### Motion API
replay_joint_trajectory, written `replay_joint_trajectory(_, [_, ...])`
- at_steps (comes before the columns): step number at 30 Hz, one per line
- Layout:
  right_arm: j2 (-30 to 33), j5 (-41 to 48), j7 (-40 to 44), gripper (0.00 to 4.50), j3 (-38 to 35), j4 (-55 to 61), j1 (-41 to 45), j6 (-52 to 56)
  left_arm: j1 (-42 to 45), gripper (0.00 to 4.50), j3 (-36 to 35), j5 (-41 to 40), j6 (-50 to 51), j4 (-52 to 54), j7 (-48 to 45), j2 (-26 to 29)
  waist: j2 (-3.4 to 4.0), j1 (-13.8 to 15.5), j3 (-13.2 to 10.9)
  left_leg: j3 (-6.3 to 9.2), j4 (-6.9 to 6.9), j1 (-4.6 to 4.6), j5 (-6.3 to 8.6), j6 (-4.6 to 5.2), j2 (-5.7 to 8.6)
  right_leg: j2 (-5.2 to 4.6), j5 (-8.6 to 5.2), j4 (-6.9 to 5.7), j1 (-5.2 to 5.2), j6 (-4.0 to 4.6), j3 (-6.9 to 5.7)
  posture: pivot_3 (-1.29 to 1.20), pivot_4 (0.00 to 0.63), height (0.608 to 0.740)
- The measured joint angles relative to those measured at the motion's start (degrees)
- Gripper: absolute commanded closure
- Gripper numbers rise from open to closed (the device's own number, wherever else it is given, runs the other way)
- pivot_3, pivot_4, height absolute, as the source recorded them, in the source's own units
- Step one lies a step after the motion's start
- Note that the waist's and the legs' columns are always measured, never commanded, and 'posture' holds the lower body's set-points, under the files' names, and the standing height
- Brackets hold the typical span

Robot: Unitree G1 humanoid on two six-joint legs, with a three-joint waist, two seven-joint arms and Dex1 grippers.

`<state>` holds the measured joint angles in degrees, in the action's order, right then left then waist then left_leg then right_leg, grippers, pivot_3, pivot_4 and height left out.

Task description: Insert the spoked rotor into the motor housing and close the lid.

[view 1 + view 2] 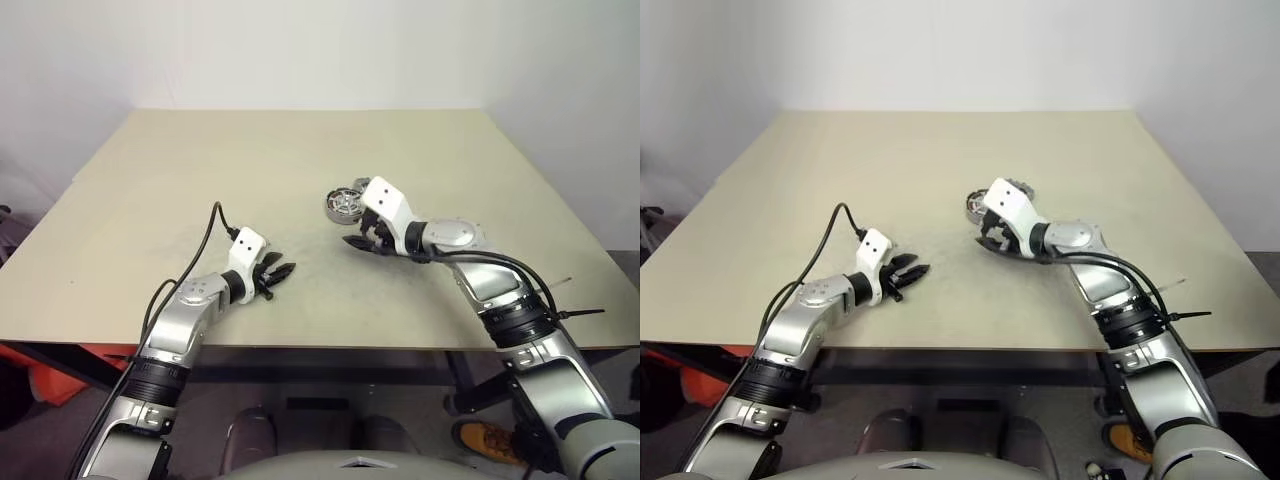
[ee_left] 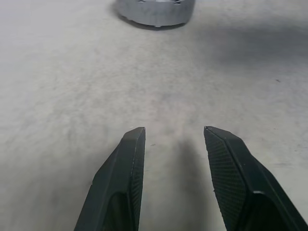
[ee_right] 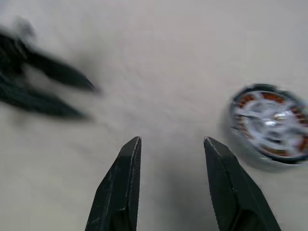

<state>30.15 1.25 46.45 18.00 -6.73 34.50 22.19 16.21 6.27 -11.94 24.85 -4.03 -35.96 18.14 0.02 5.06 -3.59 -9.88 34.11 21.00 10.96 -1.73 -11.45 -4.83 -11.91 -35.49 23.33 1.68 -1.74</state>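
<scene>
Beige table (image 1: 150, 220) bare btwn spread, empty left pincer (image 1: 283, 272), right pincer (image 1: 362, 241) & motor housing (image 1: 343, 203).

Head stereo pair looking down over table (image 1: 300, 150), wrist cameras close above it, facing inward.

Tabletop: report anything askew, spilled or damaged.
Nothing stands out. The small round motor housing with copper windings and silver spokes lies flat on the beige table, beyond the right gripper. Both that and the left gripper have open, empty jaws.
</scene>
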Motion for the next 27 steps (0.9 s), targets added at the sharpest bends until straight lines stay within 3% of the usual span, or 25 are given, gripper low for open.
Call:
replay_joint_trajectory(6, [3.8,-15.0,-0.5,2.23,9.0,-17.4,6.5,-24.2,0.1,2.46,-0.1,0.0,-0.1,-0.4,0.5,-0.5,0.00,-0.3,0.0,-0.01,0.02,0.03,0.06,0.11,-0.01,0.02,0.01,-0.03,0.05,0.01,0.00,0.00,0.000,0.740])
replay_joint_trajectory(11, [-0.5,-19.9,-1.1,2.23,10.4,-33.1,16.3,-33.4,0.0,2.46,-0.3,0.0,-0.1,-0.5,1.3,-1.3,0.00,-1.4,0.0,-0.01,0.04,0.09,0.11,0.20,-0.02,0.03,0.02,-0.04,0.10,0.05,0.00,0.00,0.000,0.740])
replay_joint_trajectory(22, [-14.2,-27.3,-9.1,2.23,12.0,-61.2,28.8,-38.2,-1.7,2.46,-0.3,0.0,0.0,0.5,2.8,-1.8,0.03,-1.9,0.0,-0.01,0.07,0.20,0.16,0.27,-0.03,0.02,0.01,-0.03,0.14,0.09,-0.05,0.00,0.000,0.740])
replay_joint_trajectory(27, [-15.3,-29.6,-12.6,2.23,12.2,-66.2,30.4,-37.7,-2.5,2.46,-0.5,0.0,0.1,1.5,3.1,-1.8,0.06,-2.1,0.0,-0.01,0.08,0.19,0.16,0.26,-0.04,0.01,0.01,-0.05,0.14,0.09,-0.05,0.00,0.000,0.740])
